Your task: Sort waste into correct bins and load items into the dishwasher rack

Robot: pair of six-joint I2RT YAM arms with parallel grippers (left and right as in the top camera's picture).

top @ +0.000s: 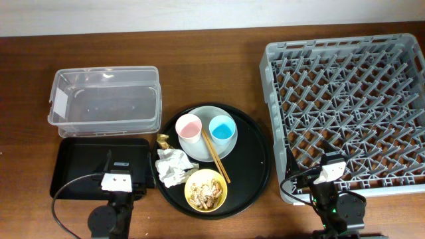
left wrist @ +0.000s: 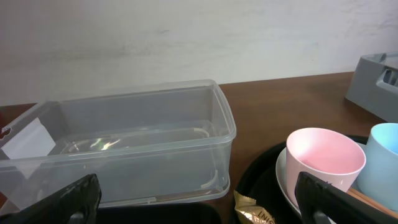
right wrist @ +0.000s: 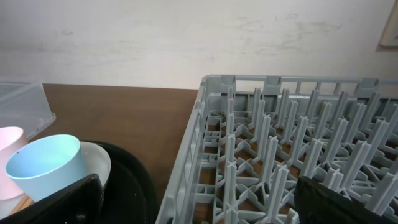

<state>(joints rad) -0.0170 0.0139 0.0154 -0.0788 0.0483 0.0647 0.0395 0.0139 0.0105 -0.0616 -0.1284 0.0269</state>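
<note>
both arms sit at the near edge, nothing grabbed yet. left gripper (top: 120, 170) has its fingers spread wide and empty over the black bin (top: 76, 159). right gripper (top: 330, 166) is the same, wide apart and empty, over the near-left part of the rack (top: 332, 45). the bit that matters: the tissue (top: 171, 166) lies on the round tray (top: 255, 166) just right of the left gripper and well apart from the right one, so i'd give it to the left arm. the tub (top: 105, 70) is straight ahead of that arm, past the black bin. chopsticks (top: 216, 156) run diagonally, far-left to near-right, between the two arms.
</note>
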